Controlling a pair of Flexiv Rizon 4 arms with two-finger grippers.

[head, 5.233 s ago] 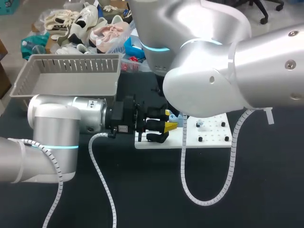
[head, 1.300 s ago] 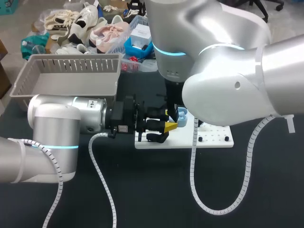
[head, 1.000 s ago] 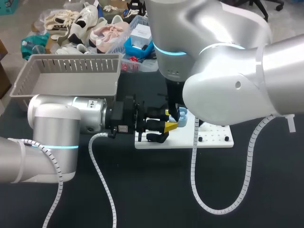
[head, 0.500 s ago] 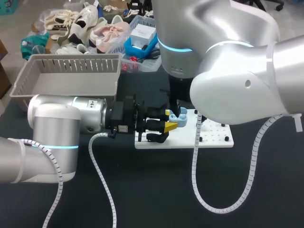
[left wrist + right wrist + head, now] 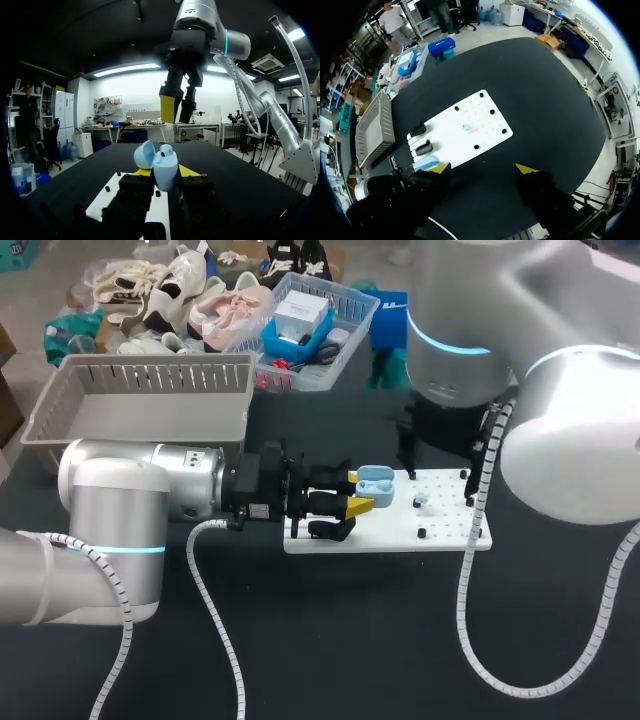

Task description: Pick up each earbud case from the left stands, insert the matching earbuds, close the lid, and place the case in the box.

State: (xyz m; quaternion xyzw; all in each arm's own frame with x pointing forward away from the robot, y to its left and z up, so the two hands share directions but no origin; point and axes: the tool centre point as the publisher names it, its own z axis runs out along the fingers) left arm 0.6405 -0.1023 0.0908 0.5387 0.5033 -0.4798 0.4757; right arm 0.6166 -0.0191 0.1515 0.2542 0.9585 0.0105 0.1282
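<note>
Earbud case [image 5: 374, 480], light blue and with its lid open, is pinched between the two yellow tips of the left end effector [image 5: 352, 502], which holds it over the 9 o'clock end of the white board [image 5: 440, 535] on the worktop [image 5: 300, 640]. Half a second ago the right arm [image 5: 560, 440] stood directly above the case with its fingers down at it. Now it has pulled up and away toward 3 o'clock, and the case is in plain sight. In the left wrist view the right end effector [image 5: 178, 112] hangs high above the case, and in its own view its tips are spread with nothing between them. One earbud [image 5: 165, 148] seems to sit in the case already. A second earbud [image 5: 420, 501], small and pale blue, lies on the board at 3 o'clock from the case. So I judge that the first insertion is done and the second is not yet. Closing the lid and the grey box [image 5: 140, 400] at 10 o'clock come later.
</note>
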